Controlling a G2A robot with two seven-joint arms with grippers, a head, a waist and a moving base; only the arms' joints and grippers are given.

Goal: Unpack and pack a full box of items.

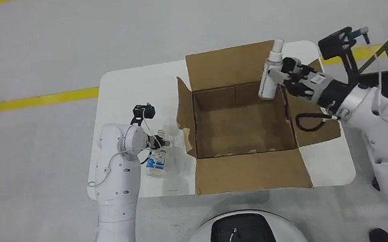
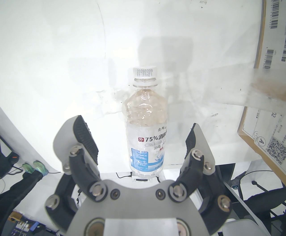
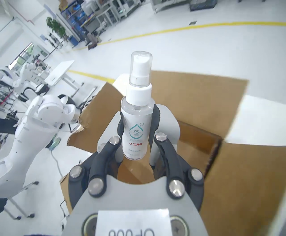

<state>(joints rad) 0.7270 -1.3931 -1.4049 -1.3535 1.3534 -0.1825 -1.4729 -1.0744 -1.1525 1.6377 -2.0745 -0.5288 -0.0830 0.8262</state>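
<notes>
At the right gripper (image 3: pixel 138 125): closed on the body of a spray bottle (image 1: pixel 269 76), one pad on each side of the label. Held in the air over the far right corner of the open box (image 1: pixel 239 95). Seen from above, pump head toward the far side and base toward the near side; how steeply tilted, cannot tell. Just to the near left of it: the bare brown box floor. Either lifted out or about to go in; cannot tell which from here.

At the left gripper (image 2: pixel 138 130): spread wide, gripping nothing. Between its fingers (image 2: pixel 86 136), with a clear gap on both sides: a clear bottle (image 2: pixel 146 134) of liquid, apparently lying on its side on the white table (image 1: pixel 132 91). Left of the box, close to the table's near left corner. Long axis running near to far, base toward the near edge, white cap toward the far side. So, crosswise to the line between the two fingers, narrow width presented to them. Height of the fingers above it: cannot tell. Far nearer to the left arm; well apart from the right one, with the box between.

Probably turns on that crosswise lie. For a pick, a straight drop and squeeze on the labelled body. For packing, then a carry rightward over the box's left flap.
</notes>
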